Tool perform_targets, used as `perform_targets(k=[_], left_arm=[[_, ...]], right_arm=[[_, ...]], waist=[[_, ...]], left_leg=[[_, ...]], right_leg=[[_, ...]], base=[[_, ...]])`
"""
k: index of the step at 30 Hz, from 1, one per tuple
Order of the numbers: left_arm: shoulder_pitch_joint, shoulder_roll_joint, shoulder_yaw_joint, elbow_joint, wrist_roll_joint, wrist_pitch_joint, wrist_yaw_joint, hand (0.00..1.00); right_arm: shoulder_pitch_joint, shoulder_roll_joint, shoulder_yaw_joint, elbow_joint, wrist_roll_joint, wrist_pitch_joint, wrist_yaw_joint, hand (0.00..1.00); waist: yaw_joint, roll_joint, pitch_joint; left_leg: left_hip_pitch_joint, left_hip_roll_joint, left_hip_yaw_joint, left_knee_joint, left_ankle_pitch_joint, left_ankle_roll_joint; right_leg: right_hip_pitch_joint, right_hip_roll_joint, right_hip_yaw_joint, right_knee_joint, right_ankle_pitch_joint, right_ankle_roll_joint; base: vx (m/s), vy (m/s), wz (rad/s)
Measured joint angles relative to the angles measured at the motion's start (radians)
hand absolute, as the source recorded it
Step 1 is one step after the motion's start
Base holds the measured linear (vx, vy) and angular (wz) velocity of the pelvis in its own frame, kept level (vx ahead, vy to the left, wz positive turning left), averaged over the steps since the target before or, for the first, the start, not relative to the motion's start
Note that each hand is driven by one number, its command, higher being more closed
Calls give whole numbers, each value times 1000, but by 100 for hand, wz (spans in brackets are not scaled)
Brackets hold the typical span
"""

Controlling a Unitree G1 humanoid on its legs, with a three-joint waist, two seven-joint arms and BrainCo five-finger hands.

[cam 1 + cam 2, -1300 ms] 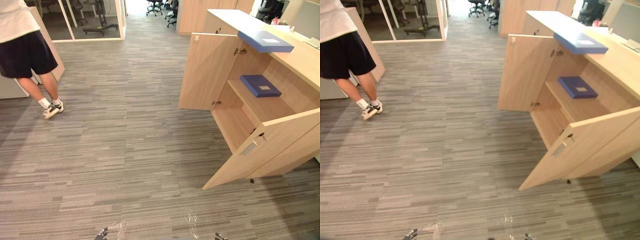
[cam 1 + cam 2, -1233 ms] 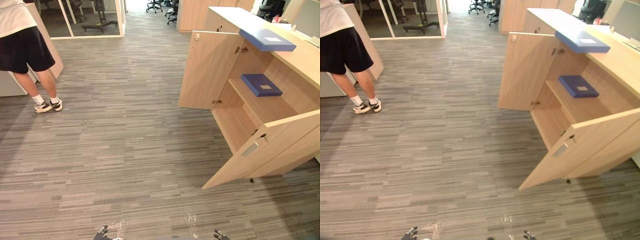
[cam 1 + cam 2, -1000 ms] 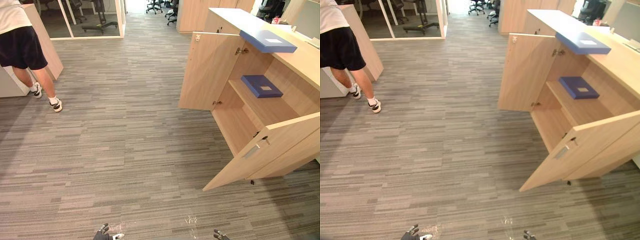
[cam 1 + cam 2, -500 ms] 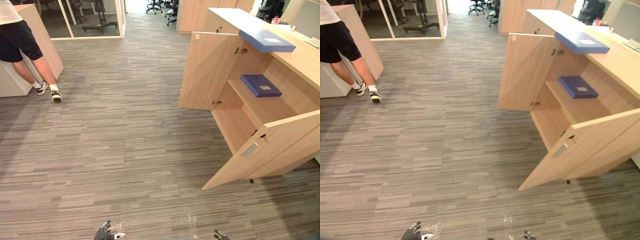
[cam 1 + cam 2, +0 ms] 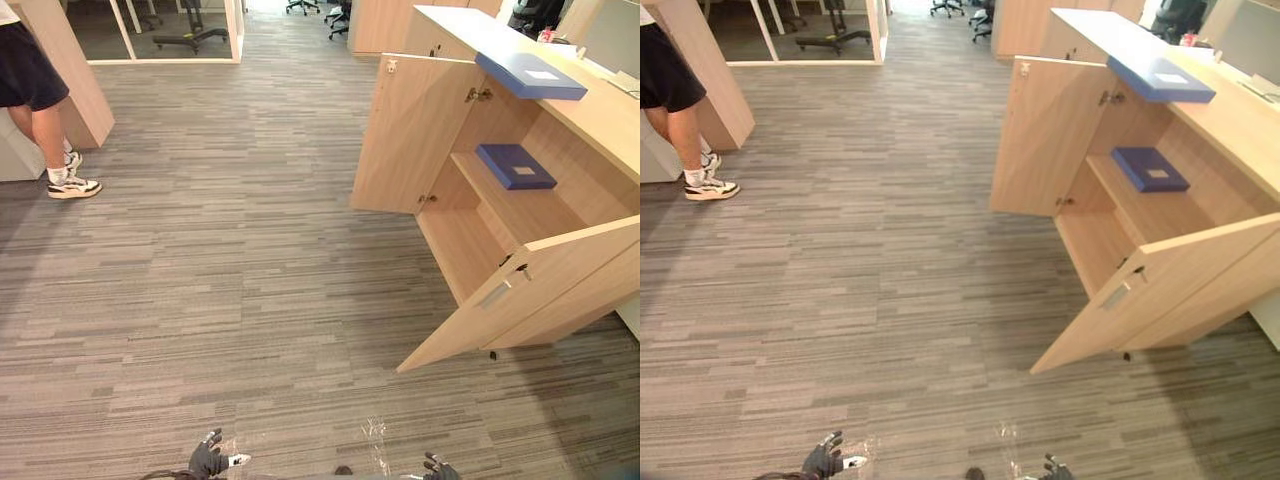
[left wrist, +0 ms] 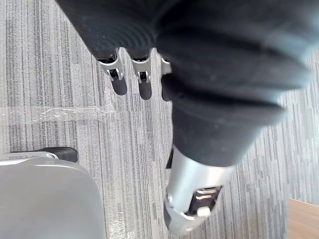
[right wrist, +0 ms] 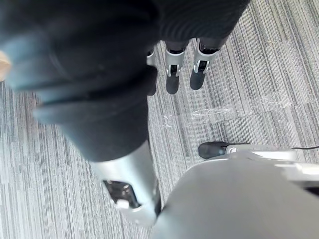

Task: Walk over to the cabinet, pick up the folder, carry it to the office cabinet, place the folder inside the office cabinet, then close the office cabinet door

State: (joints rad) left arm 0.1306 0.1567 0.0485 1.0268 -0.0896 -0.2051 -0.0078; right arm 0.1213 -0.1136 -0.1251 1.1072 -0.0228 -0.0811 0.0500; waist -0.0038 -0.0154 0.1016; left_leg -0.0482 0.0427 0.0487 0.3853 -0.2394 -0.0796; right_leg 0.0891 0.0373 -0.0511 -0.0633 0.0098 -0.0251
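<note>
A blue folder (image 5: pixel 530 76) lies on top of the light wooden office cabinet (image 5: pixel 600 125) at the right, jutting over its front edge. A second, darker blue folder (image 5: pixel 515 166) lies on the shelf inside. Both cabinet doors stand open: the far door (image 5: pixel 410 135) and the near door (image 5: pixel 520 295) swing out over the carpet. My left hand (image 5: pixel 207 460) and right hand (image 5: pixel 437 467) hang low at the bottom edge, far from the cabinet. In the wrist views the left hand's fingers (image 6: pixel 119 82) and the right hand's fingers (image 7: pixel 172 77) point straight down at the carpet, holding nothing.
A person (image 5: pixel 40 100) in dark shorts and white shoes stands at the far left beside a wooden panel. A glass partition (image 5: pixel 180 35) and office chairs are at the back. Grey striped carpet (image 5: pixel 250 260) stretches between me and the cabinet, with clear tape (image 5: pixel 375 440) stuck on it near my hands.
The camera has shifted a little forward and down. The person has stepped further left. My hands show slightly more at the bottom edge.
</note>
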Motion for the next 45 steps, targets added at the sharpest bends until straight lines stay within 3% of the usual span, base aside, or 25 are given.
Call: perform_targets(k=[2,4,6,9,11,12,13,15,16,19,21,22,23,25,27,30,32,33,34,35,37,38,41,43,45], left_arm=[[-8,-31,62,-73,-41,-2,-1,0],[-8,-46,74,-81,-68,-5,-1,0],[-9,-63,74,-96,-101,-13,-2,0],[-10,-77,75,-95,-123,-25,-9,0],[-8,-80,75,-89,-119,-25,-9,0],[-9,-84,81,-84,-115,-24,-6,0],[-9,-78,91,-85,-115,-23,-5,0],[-12,-73,108,-87,-105,-18,-3,0],[-12,-74,119,-85,-104,-18,-3,0],[-10,-77,112,-41,-98,-17,-3,0],[-9,-80,91,-31,-80,-17,-2,0],[-9,-77,75,-36,-70,-17,-3,0],[-8,-76,35,-35,-62,-18,-2,0],[-6,-76,22,-24,-59,-17,0,0],[-4,-79,5,-20,-38,-16,0,0],[-5,-87,-4,-16,-28,-17,-4,0],[-10,-89,-5,-17,-27,-17,-14,0],[-9,-87,-5,-17,-25,-17,-20,0],[-8,-81,-5,-17,-19,-17,-23,0],[-14,-85,0,-11,-15,-16,-23,0],[1,-131,19,3,4,-5,-25,0],[1,-135,27,2,5,-4,-25,0],[-8,-141,102,-10,4,5,-29,0],[0,-150,165,-33,-19,7,-27,0],[12,-152,191,-65,-43,8,-20,0]], right_arm=[[4,0,1,-28,1,1,0,0],[5,2,1,-44,0,5,0,0],[4,2,-1,-46,-1,5,1,0],[-11,1,-5,-44,-1,8,2,0],[-10,-3,-11,-44,-1,8,3,0],[-6,-3,-11,-42,-1,9,3,0],[-9,7,-14,-42,-1,9,3,0],[-13,41,-35,-49,0,6,9,0],[-13,58,-50,-48,3,6,9,0],[-11,67,-51,-48,2,5,15,0],[-11,71,-79,-55,1,5,24,0],[-11,76,-98,-58,2,6,27,0],[-21,83,-109,-78,2,10,26,0],[-56,89,-89,-82,3,12,4,0],[-91,96,-70,-82,16,18,-1,0],[-137,132,-71,-81,42,17,1,0],[-152,148,-72,-71,42,18,1,0],[-156,154,-80,-64,41,18,2,0],[-158,156,-88,-42,42,18,2,0],[-161,147,-89,-42,42,19,2,0],[-169,114,-93,-32,42,18,3,0],[-169,113,-95,-32,42,18,2,0],[-158,118,-111,-35,43,20,3,0],[-137,114,-110,-49,43,20,2,0],[-128,114,-92,-51,42,23,0,0]], waist=[[5,-6,33],[14,-4,44],[18,-10,45],[21,-11,44],[23,-1,40],[27,-1,36],[27,-17,32],[29,-56,10],[44,-65,3],[46,-55,-39],[41,-42,-56],[36,-41,-59],[24,-38,-57],[13,-28,-45],[11,-11,-29],[11,4,-15],[11,8,2],[12,4,2],[10,-9,1],[9,-10,6],[2,64,-15],[2,70,-15],[-1,61,-4],[4,54,7],[13,51,10]], left_leg=[[-197,48,27,398,22,-13],[-254,84,60,483,-22,18],[-287,106,70,430,-30,19],[-301,91,30,104,15,12],[-275,84,-1,-128,136,-1],[-248,74,39,-157,274,2],[-248,57,66,-148,287,20],[-241,21,98,-137,245,54],[-214,7,130,-131,225,64],[-138,-48,178,-155,180,101],[-82,-95,178,-185,159,124],[-55,-117,169,-200,152,134],[28,-154,140,-239,138,160],[113,-168,107,-262,130,172],[193,-148,87,-301,130,171],[253,-98,66,-327,116,151],[283,-64,59,-336,90,128],[298,-53,60,-348,69,106],[319,-57,57,-347,43,87],[333,-49,54,-341,27,79],[337,27,71,-308,-14,42],[329,40,72,-285,-16,39],[184,112,56,92,-14,27],[52,175,26,445,76,24],[-68,216,10,699,79,18]], right_leg=[[16,8,-2,39,-29,-15],[29,-6,-1,55,-46,-15],[37,-42,3,63,-63,-2],[37,-116,25,79,-100,48],[40,-157,29,89,-132,96],[53,-181,27,92,-148,125],[59,-206,26,98,-148,125],[40,-242,23,139,-126,120],[34,-267,29,161,-106,143],[10,-331,34,264,-91,150],[-67,-373,62,476,-84,154],[-112,-393,65,600,-62,131],[-208,-435,65,867,60,21],[-274,-458,24,1075,10,6],[-303,-450,-89,1114,-92,24],[-345,-388,-242,937,-192,63],[-357,-337,-317,729,-187,66],[-358,-298,-333,591,-157,57],[-354,-270,-328,475,-60,32],[-352,-259,-315,481,-39,0],[-344,-181,-332,481,-109,6],[-342,-166,-332,476,-122,-3],[-250,-93,-343,378,-139,-14],[-170,-44,-337,338,-158,-36],[-94,-1,-312,313,-191,-39]], base=[[37,8,4],[146,37,-2],[158,96,-1],[297,278,-9],[326,345,-13],[269,295,-17],[374,338,-18],[427,289,-24],[362,236,-37],[416,307,-41],[310,252,-2],[364,195,49],[440,224,55],[382,150,54],[241,29,35],[206,-90,26],[221,-194,23],[197,-286,9],[159,-248,4],[226,-291,-13],[257,-262,-29],[381,-305,-28],[446,-344,-16],[317,-211,-19],[367,-152,-38]])
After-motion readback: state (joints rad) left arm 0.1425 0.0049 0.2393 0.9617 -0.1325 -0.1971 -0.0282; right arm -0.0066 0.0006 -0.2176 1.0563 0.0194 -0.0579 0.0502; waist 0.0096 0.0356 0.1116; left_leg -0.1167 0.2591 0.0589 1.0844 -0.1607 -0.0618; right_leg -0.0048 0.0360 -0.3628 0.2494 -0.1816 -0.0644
